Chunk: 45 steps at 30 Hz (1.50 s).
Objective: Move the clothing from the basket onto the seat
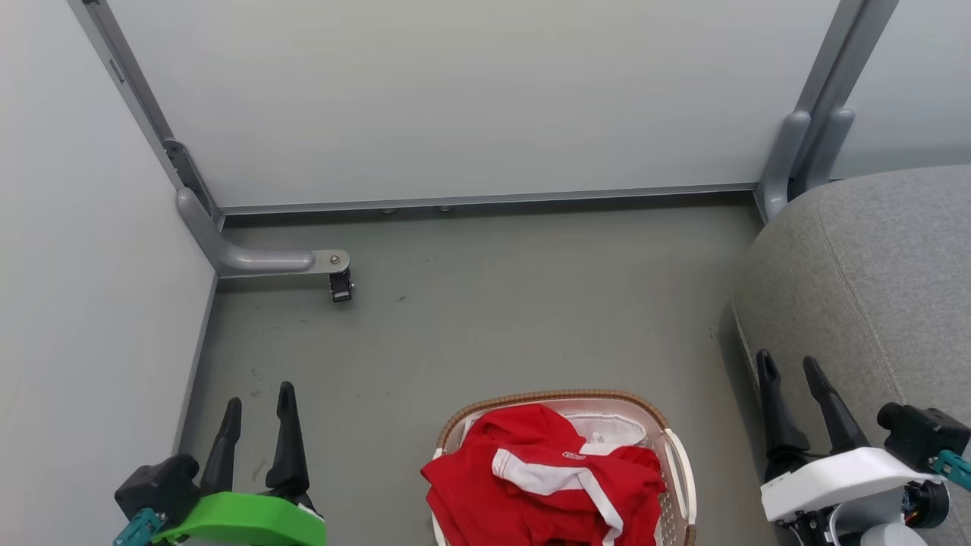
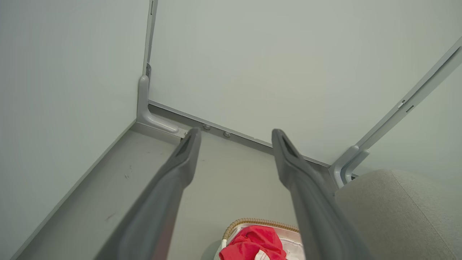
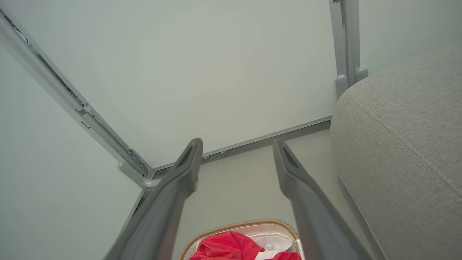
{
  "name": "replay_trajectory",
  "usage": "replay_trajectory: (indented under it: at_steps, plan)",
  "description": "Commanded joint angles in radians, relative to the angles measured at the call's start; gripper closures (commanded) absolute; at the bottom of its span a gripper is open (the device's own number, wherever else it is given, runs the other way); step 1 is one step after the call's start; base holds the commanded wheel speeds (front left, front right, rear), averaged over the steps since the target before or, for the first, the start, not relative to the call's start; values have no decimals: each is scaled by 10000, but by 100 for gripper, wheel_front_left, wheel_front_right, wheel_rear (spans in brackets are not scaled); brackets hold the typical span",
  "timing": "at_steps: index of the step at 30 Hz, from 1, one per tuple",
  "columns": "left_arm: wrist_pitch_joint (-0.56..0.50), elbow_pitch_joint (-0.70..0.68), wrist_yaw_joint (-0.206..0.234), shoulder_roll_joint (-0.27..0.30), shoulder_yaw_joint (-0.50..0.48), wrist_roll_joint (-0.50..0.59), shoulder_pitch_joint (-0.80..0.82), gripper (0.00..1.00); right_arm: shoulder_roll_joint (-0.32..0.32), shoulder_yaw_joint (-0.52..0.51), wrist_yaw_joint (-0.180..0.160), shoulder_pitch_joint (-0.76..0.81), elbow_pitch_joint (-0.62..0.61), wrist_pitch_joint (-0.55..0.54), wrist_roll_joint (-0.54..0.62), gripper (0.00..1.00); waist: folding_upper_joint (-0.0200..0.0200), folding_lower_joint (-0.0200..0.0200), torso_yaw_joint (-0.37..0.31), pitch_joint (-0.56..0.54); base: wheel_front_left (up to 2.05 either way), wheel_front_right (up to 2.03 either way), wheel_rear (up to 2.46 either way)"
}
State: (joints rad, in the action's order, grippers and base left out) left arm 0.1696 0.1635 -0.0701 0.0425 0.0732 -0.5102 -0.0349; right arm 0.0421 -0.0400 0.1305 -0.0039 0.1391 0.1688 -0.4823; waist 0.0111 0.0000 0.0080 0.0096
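The left tool point(image 1: 260, 396) and right tool point(image 1: 787, 359) both stand wide and empty, fingers pointing forward. Between them, the basket point(image 1: 561, 395) is cut off at the head view's bottom edge, so its long axis cannot be told. The clothing point(image 1: 531, 470) lies bunched inside it, and separate pieces are hard to make out. The seat point(image 1: 872, 265), also cut off, rises just right of the right tool.

No text, number or sign can be read here. The red clothing point(image 1: 523, 444) in the basket point(image 1: 554, 396) carries one small white mark beside its white stripe, but the mark is too small to read.
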Motion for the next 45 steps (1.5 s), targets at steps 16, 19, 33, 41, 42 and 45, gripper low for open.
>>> replay_trajectory:
  at_steps: [16,19,33,41,42,45]
  plan:
    - [422,412,-6,94,88,1368,-263,0,83,108,3,203,129,434,1683,0,-85,0,13,-15,0,0,0]
    - [474,486,-21,97,114,1558,-296,0,85,122,3,252,214,488,1933,0,-87,0,33,-22,0,0,0]
    - [750,613,7,105,191,2522,-392,0,100,165,4,291,310,765,2916,0,-100,0,70,-12,0,0,0]
    - [904,632,76,109,265,3031,-434,0,106,179,2,323,253,906,3438,0,-107,0,71,-2,0,0,0]
    - [901,636,75,110,277,3110,-443,0,107,181,4,332,236,928,3495,0,-108,0,73,-2,0,0,0]
    - [974,617,74,112,306,3254,-452,0,108,182,2,347,194,982,3668,0,-110,0,84,3,0,0,0]
